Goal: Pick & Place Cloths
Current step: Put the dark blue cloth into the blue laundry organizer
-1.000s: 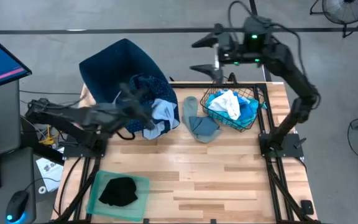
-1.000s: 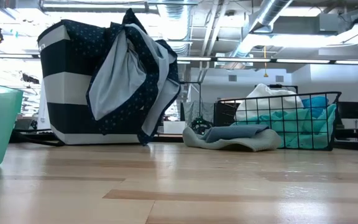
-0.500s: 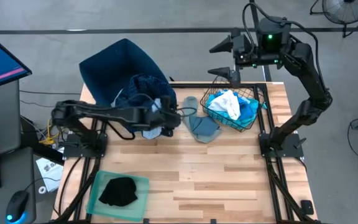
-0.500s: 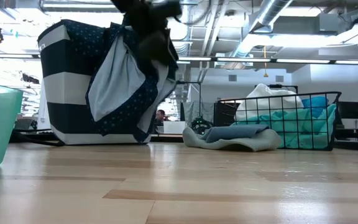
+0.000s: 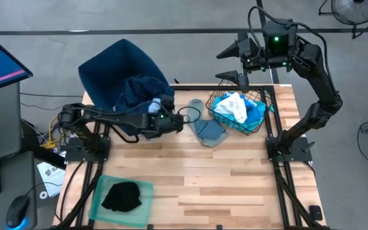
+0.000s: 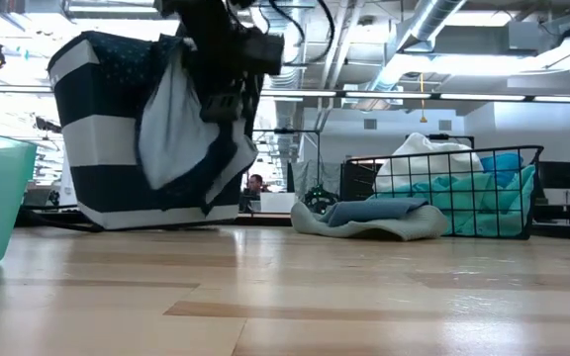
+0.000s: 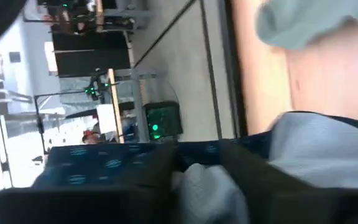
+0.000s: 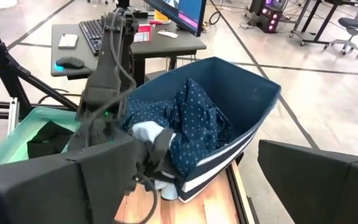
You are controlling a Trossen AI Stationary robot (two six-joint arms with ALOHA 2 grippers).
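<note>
My left gripper (image 5: 158, 114) (image 6: 224, 99) is at the mouth of the tipped dark blue bin (image 5: 110, 67), shut on the pale blue cloth (image 5: 152, 105) that hangs over the bin's rim with the dotted navy cloth (image 5: 142, 88). A grey-blue cloth (image 5: 204, 130) lies flat on the table between the bin and the wire basket (image 5: 260, 121). White (image 5: 235, 105) and turquoise (image 5: 255, 114) cloths fill the basket. A black cloth (image 5: 122, 195) lies in the green tray (image 5: 104, 185). My right gripper (image 5: 229, 64) (image 8: 197, 177) is open, raised above the basket's far edge. My left gripper pinches a bunched fold of the pale blue cloth (image 7: 205, 186) between its two fingers (image 7: 157, 177), coming roughly level from the table's left side at the bin's mouth. The rest of the cloth (image 6: 171, 129) hangs down the bin's front, clear of the table.
The bin leans on the far left corner of the table. The wire basket stands at the far right. The green tray sits at the near left edge. Bare wood (image 5: 235, 179) lies across the middle and near right. A desk with a monitor stands left of the table.
My left gripper came down from above the hanging cloths, moving a little right, then drew back to the bin's mouth and took hold of the pale blue cloth. The bin tipped leftward and the hanging cloths' lower ends rose. My right gripper shifted right.
</note>
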